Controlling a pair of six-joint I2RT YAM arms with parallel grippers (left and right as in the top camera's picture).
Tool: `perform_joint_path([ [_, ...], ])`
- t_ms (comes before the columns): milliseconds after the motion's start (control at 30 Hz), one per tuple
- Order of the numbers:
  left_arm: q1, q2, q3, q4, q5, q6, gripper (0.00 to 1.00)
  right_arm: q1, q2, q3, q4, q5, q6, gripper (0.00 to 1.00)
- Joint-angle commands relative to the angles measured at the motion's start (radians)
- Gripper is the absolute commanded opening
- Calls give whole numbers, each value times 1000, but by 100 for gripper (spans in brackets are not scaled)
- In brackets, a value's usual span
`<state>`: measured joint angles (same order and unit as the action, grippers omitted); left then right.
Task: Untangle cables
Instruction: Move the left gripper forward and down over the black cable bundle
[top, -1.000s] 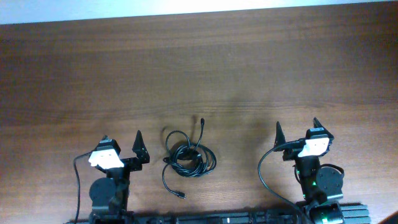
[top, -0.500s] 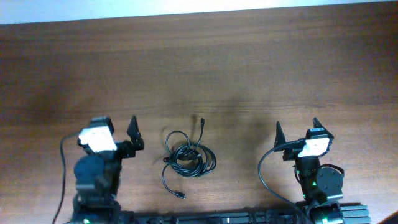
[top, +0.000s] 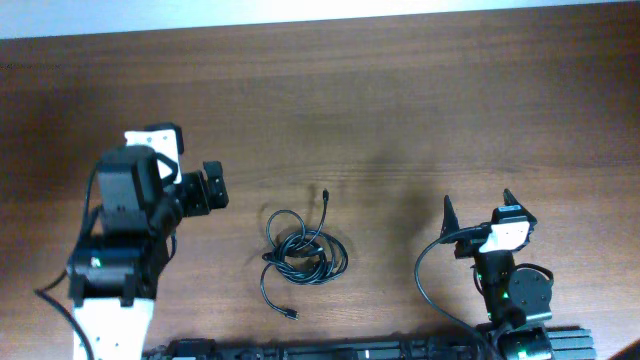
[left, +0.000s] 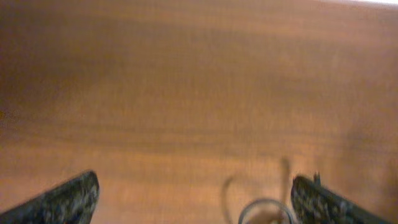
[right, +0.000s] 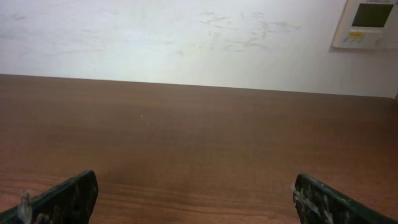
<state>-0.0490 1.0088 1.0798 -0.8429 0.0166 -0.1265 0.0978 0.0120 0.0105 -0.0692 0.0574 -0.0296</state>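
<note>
The cables (top: 300, 250) lie as a small black tangle of loops on the wooden table (top: 400, 110), front centre, with one plug end pointing away (top: 326, 194) and one toward the front edge (top: 291, 314). My left gripper (top: 213, 187) hangs raised to the left of the tangle, open and empty. In the left wrist view its gripper (left: 196, 202) is spread wide, and a blurred cable loop (left: 265, 200) shows low between the fingers, nearer the right one. My right gripper (top: 477, 203) rests open at the front right, well apart from the cables. The right wrist view of that gripper (right: 196, 199) shows bare wood with the white wall and a wall panel beyond.
The white wall (right: 186, 37) runs along the table's far edge, with a wall panel (right: 367, 23) at the upper right. The arm bases stand at the front edge (top: 330, 350).
My left arm has risen from its rest pose and swung away from the front edge, the gripper now higher and left of the cables. The right arm and the cables have not moved.
</note>
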Motion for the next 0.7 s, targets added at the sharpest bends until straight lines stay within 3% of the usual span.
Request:
perform_joint_path([
  [0,6,90,151,-134,16,12,99,-8,-8,-5,-9,-5,0,99],
  [433,-93,283,222,-331,111,4,99,-8,-8,-5,-9,-5,0,99],
  [667,-156,366,222,-340,122,-276,99,-8,-8,-5,-9,-5,0,99],
])
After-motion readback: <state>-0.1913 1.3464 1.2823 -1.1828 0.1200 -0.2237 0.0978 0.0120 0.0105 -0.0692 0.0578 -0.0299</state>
